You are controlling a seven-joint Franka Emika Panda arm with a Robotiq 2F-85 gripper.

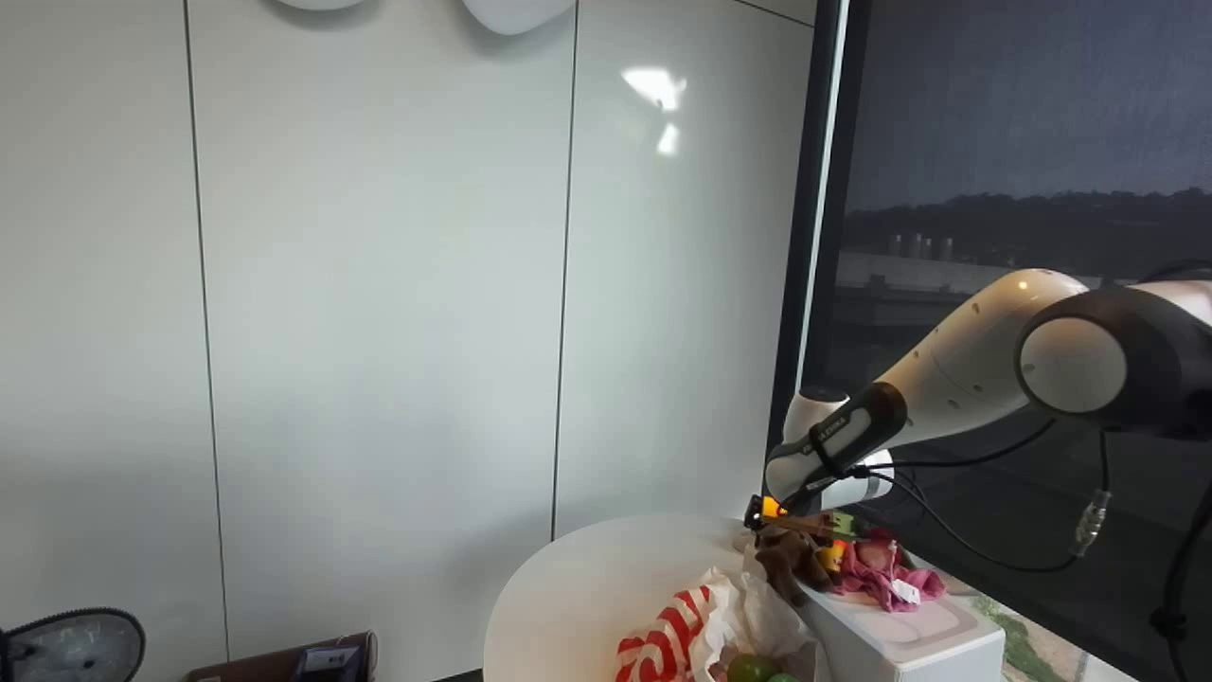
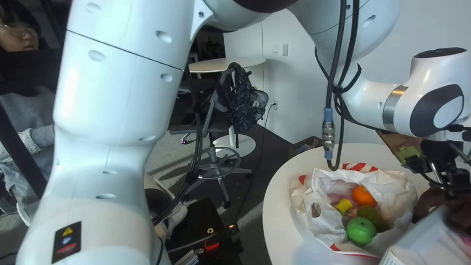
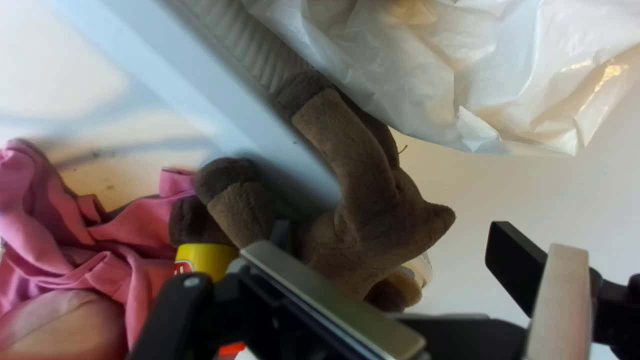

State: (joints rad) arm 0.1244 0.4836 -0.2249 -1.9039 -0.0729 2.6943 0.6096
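fruit [image 2: 361, 231] showing in bag [image 2: 309, 191] in both ext. views; wrist view catching just bag's outside
claw [image 3: 390, 232] standing wide, w/ brown plush toy [image 3: 365, 185] lying below it, straddling edge of white box [image 3: 210, 100]; one finger [image 3: 332, 300] covering pt of toy, contact unclear. box getting cut off in both ext. views

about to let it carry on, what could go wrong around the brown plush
The gripper stands open over the brown plush; closing, it might also catch the nearby yellow object. The plush's limbs straddle the corner of the white box and could snag there. The white bag beside the plush could get nudged, perhaps spilling its fruit.
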